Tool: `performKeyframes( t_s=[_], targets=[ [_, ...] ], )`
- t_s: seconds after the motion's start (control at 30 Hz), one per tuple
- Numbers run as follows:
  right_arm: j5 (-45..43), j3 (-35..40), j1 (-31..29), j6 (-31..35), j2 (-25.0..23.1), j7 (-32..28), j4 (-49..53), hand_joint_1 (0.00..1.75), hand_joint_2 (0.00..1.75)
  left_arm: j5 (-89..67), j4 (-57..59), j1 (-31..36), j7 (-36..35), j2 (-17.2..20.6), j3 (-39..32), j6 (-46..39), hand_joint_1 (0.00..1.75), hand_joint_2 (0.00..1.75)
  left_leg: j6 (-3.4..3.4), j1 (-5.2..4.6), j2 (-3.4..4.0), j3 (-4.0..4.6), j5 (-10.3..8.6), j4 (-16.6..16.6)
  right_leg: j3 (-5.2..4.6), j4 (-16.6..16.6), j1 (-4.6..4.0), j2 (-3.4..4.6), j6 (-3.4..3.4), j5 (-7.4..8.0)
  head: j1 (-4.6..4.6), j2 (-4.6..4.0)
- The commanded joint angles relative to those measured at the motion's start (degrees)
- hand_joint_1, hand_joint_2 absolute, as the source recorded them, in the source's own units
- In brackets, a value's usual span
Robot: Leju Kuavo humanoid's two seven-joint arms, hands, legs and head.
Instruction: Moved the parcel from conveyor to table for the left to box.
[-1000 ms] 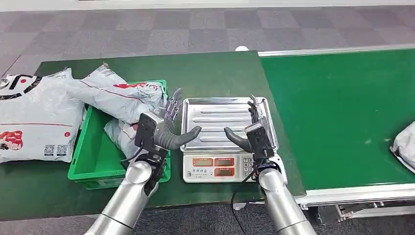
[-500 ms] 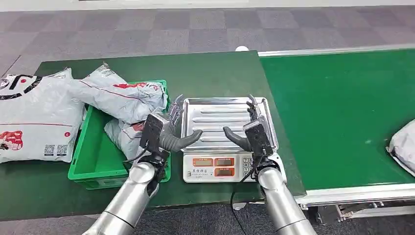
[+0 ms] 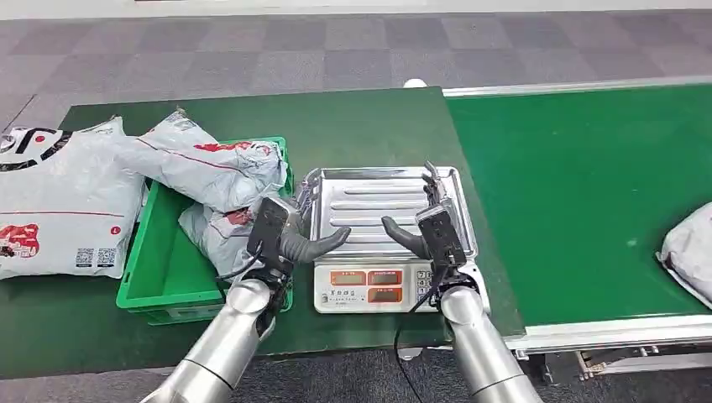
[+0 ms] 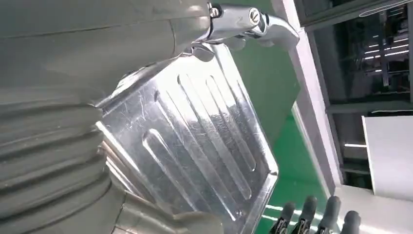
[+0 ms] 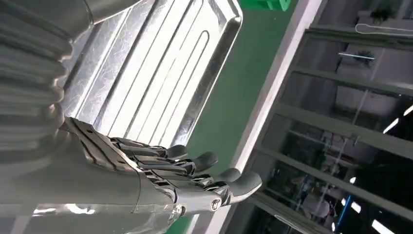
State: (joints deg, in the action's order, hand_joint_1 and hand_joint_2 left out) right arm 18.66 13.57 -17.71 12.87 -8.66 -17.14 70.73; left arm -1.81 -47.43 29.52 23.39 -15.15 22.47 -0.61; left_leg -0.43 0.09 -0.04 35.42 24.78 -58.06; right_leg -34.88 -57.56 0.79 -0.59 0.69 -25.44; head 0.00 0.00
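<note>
A grey parcel [image 3: 690, 250] lies on the green conveyor belt [image 3: 579, 176] at the far right edge, partly cut off. My left hand [image 3: 290, 227] hovers open at the left side of the scale's steel tray [image 3: 382, 201], thumb pointing inward over it. My right hand [image 3: 430, 220] hovers open at the tray's right side, thumb toward the left hand. Neither holds anything. The left wrist view looks over the bare tray [image 4: 195, 141], and the right wrist view shows the tray [image 5: 146, 83] beside straight fingers [image 5: 195, 180].
A green bin [image 3: 164, 273] left of the scale holds grey parcels [image 3: 206, 172]. A larger grey parcel [image 3: 59, 201] lies on the green table [image 3: 361, 126] at far left. The scale's display panel [image 3: 374, 287] faces me near the table's front edge.
The parcel on the conveyor has slid a little leftward into view. My left hand has moved right, closer to the tray. The right hand has barely shifted.
</note>
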Motion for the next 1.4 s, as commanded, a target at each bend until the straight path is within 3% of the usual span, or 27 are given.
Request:
performKeyframes(
  t_s=[0.03, 0.1, 0.13, 0.27, 1.4],
  targets=[
    [-0.10, 0.22, -2.22, -0.14, 0.09, 0.25, -3.75, 0.00, 1.75, -0.15, 5.35, 2.98, -0.04, 0.71, 0.63, -0.13, 0.00, 1.75, -0.02, 0.03, 0.07, -0.22, 0.02, 0.11, 0.21, 0.14, -0.03, 0.11, -0.04, 0.02, 0.00, 0.00],
    [-0.10, 0.22, -2.22, -0.14, 0.09, 0.25, -3.75, 0.00, 1.75, -0.15, 5.35, 2.98, -0.04, 0.71, 0.63, -0.13, 0.00, 1.75, -0.03, 0.07, 0.13, -0.49, 0.00, 0.32, 0.48, 0.38, -0.08, 0.20, -0.08, 0.07, 0.00, 0.00],
    [-0.10, 0.22, -2.22, -0.14, 0.09, 0.25, -3.75, 0.00, 1.75, -0.15, 5.35, 2.98, -0.04, 0.71, 0.63, -0.13, 0.00, 1.75, -0.01, 0.02, 0.06, -0.16, 0.02, 0.07, 0.14, 0.07, -0.02, 0.09, -0.03, 0.00, 0.00, 0.00],
    [-0.10, 0.22, -2.22, -0.14, 0.09, 0.25, -3.75, 0.00, 1.75, -0.15, 5.35, 2.98, -0.04, 0.71, 0.63, -0.13, 0.00, 1.75, -0.01, 0.02, 0.05, -0.12, 0.03, 0.04, 0.11, 0.06, -0.02, 0.08, -0.03, 0.00, 0.00, -0.02],
    [0.46, 0.69, -1.17, -0.81, 0.23, 0.53, -2.55, 0.00, 1.75, -1.12, 1.74, 0.11, -0.20, 0.94, 0.23, -0.34, 0.00, 1.75, -0.01, 0.01, 0.07, -0.11, 0.02, 0.05, 0.09, 0.06, -0.01, 0.09, -0.02, 0.00, 0.00, 0.00]
  ],
)
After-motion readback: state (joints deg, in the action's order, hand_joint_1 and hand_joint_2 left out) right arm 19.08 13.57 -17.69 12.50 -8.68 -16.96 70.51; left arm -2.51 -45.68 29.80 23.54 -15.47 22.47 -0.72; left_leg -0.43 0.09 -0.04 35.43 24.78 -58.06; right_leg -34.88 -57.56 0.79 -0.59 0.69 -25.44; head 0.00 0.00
